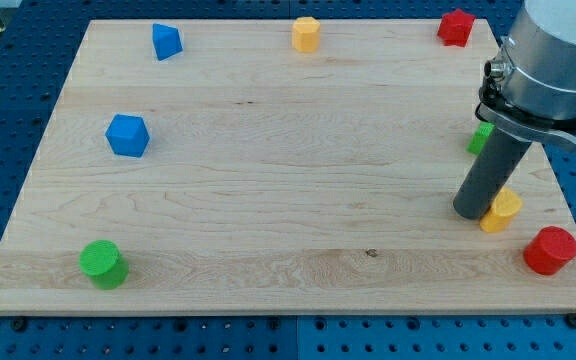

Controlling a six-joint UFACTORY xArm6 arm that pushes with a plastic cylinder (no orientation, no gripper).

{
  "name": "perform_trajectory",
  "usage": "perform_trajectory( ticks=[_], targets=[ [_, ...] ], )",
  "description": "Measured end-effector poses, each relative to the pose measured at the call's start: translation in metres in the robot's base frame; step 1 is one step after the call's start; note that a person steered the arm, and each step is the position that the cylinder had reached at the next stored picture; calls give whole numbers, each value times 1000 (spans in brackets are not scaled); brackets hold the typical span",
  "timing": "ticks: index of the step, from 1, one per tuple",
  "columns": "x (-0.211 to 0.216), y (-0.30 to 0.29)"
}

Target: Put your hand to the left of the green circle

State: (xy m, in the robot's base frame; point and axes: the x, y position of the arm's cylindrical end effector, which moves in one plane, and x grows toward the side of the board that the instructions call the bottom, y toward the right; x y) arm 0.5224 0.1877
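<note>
Green circle (101, 263) sits near the view's bottom-left corner of the surface (288, 150); my tip (471, 213) rests far right, touching a yellow block (501, 211) (no fingers on this rod). Sweeping across carelessly could drag that block, or bump the circle.

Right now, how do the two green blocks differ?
The green circle at the view's bottom left stands fully in view, far from my tip. The other green block, at the view's right, is mostly hidden behind the rod, so its shape cannot be made out; it lies much nearer my tip. Both share the same green.
</note>
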Motion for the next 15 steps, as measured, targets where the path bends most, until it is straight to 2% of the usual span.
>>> perform_trajectory(
  ticks=[3, 5, 8, 9, 11, 12, 13, 15],
  targets=[
    [0, 31],
    [0, 15],
    [4, -97],
    [21, -128],
    [26, -133],
    [58, -141],
    [65, -166],
    [3, -261]
  ],
)
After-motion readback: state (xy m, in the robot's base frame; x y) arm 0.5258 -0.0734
